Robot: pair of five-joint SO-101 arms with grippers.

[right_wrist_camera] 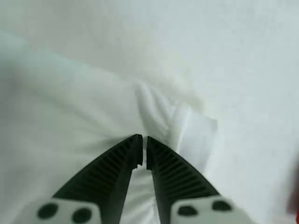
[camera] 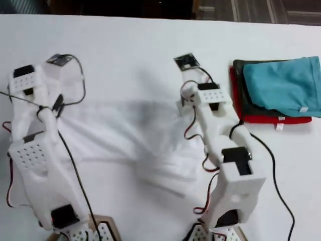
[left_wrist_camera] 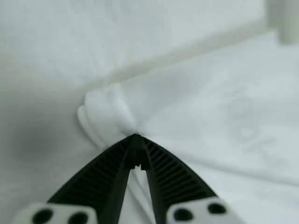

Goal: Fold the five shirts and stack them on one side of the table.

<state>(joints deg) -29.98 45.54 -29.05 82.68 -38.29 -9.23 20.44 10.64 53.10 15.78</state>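
A white shirt (camera: 130,140) lies spread on the white table between the two arms. The left gripper (left_wrist_camera: 137,148) is shut on a bunched fold of the white shirt (left_wrist_camera: 201,116) at its left edge; in the high view that gripper (camera: 44,108) sits at the shirt's left side. My right gripper (right_wrist_camera: 141,151) is shut on a pinched ridge of the same shirt (right_wrist_camera: 70,116) near its right edge, seen from above as the right gripper (camera: 188,103). A stack of folded shirts, teal (camera: 286,85) on dark grey (camera: 239,83) on red (camera: 271,119), rests at the right.
The table (camera: 125,50) is covered in white, so the shirt's outline is faint. Red and black cables hang along both arms. Both arm bases (camera: 80,231) stand at the near edge.
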